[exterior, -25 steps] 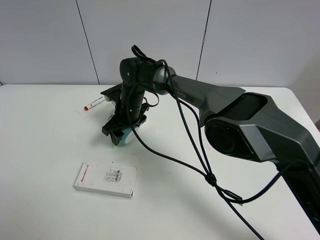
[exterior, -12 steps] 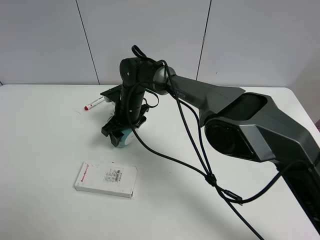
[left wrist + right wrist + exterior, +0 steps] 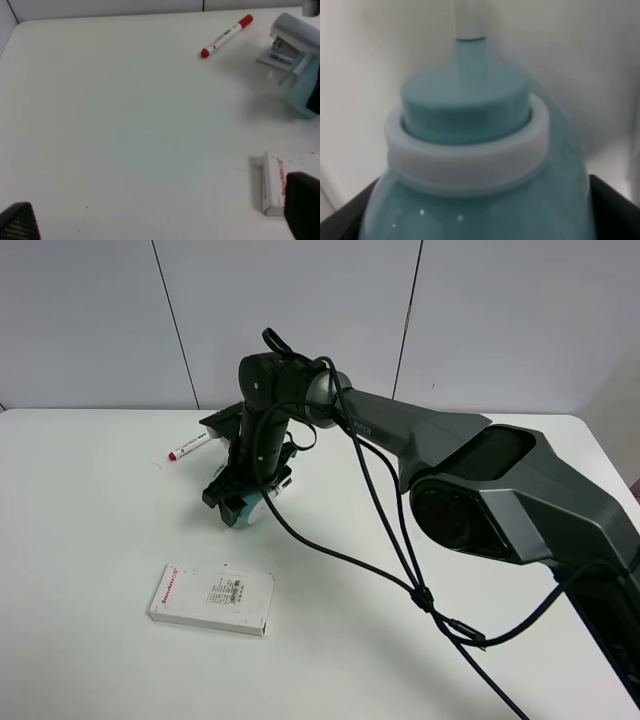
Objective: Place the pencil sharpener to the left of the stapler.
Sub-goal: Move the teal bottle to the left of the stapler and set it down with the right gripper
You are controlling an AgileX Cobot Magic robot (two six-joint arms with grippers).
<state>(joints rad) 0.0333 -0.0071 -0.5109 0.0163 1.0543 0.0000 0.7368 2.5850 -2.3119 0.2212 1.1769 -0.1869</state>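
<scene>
Right gripper (image 3: 240,502) clamped on the teal pencil sharpener (image 3: 470,165), low at the white table (image 3: 100,520), just beside the stapler (image 3: 292,37). Table contact unclear. Left gripper (image 3: 160,216) spread, holding nothing.

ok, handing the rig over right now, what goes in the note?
Left end effector: open, holding nothing.
Right end effector: shut on the pencil sharpener, low over the table. Whether the sharpener touches the table cannot be told.
The stapler: on the table, close beside the sharpener in the left wrist view, hidden in the exterior high view.
Done: sharpener grasped.
Left: set it down to the left of the stapler, release, pull back.
</scene>
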